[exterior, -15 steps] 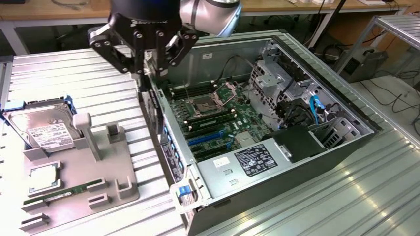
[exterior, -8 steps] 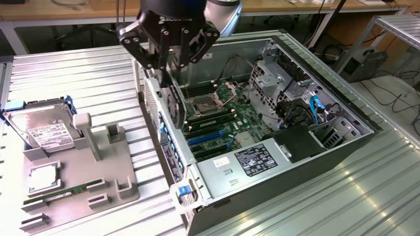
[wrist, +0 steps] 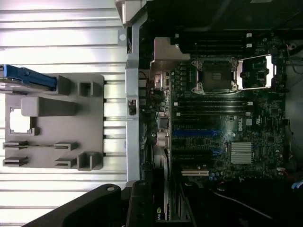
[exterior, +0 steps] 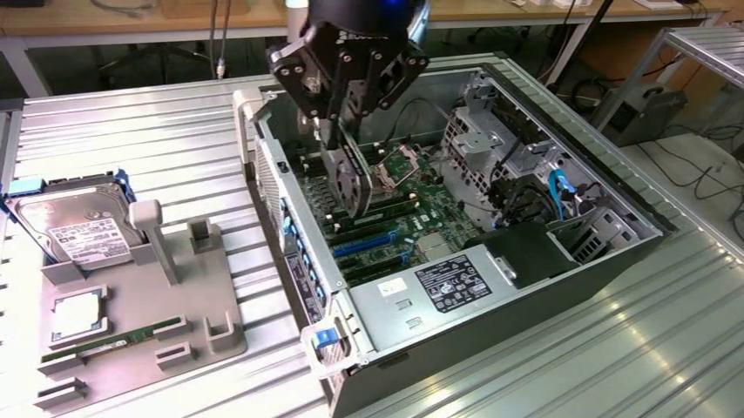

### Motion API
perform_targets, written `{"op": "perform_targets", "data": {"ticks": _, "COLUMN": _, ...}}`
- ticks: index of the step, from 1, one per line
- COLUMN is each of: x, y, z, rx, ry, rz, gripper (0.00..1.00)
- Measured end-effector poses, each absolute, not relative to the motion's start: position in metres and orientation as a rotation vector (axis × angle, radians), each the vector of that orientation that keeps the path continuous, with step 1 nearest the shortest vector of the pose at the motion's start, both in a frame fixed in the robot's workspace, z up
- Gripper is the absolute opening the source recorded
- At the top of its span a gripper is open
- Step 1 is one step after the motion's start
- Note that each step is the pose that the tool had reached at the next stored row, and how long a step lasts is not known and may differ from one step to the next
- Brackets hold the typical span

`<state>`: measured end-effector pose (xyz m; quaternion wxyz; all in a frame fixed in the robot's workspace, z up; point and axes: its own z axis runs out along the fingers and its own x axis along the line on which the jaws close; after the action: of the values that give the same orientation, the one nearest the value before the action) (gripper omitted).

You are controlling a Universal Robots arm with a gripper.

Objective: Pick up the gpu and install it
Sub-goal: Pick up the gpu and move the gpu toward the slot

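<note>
Black and slim, the gpu (exterior: 355, 183) is hanging edge-down in the upper middle of the exterior view, and the jaws are pinching its upper edge between them. I am seeing its round fan facing the exterior view's left, and the card is leaning slightly. It is hanging inside the open computer case (exterior: 628, 252), over the green motherboard (exterior: 436, 213), with its lower end coming close to the blue slots (exterior: 366, 244). I cannot tell whether it is touching the board.

Through the wrist view I am looking down along the gpu (wrist: 161, 189), which is showing edge-on beside the case's metal wall (wrist: 133, 94). Beyond it the motherboard (wrist: 227, 118) is lying flat, with a blue slot (wrist: 196, 133), a silver heatsink (wrist: 242, 152) and the processor socket (wrist: 213, 75) all showing.

On the exterior view's left, a grey holder (exterior: 198, 287) is sitting on the ribbed metal surface (exterior: 139, 139), well apart from the jaws. A silver hard drive (exterior: 70, 228) is resting at its far end in the left middle of the frame. A processor chip (exterior: 76, 318) and a green RAM stick (exterior: 117, 335) are lying toward the lower left.
</note>
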<state>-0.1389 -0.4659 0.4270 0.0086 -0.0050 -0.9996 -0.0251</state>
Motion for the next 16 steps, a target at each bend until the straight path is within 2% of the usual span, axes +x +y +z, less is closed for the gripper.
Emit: {"op": "perform_targets", "data": {"ticks": 16, "x": -0.050, "y": -0.450, "z": 0.393, "rx": -0.015, "ry": -3.124, "rz": -0.057, "gripper": 0.26}}
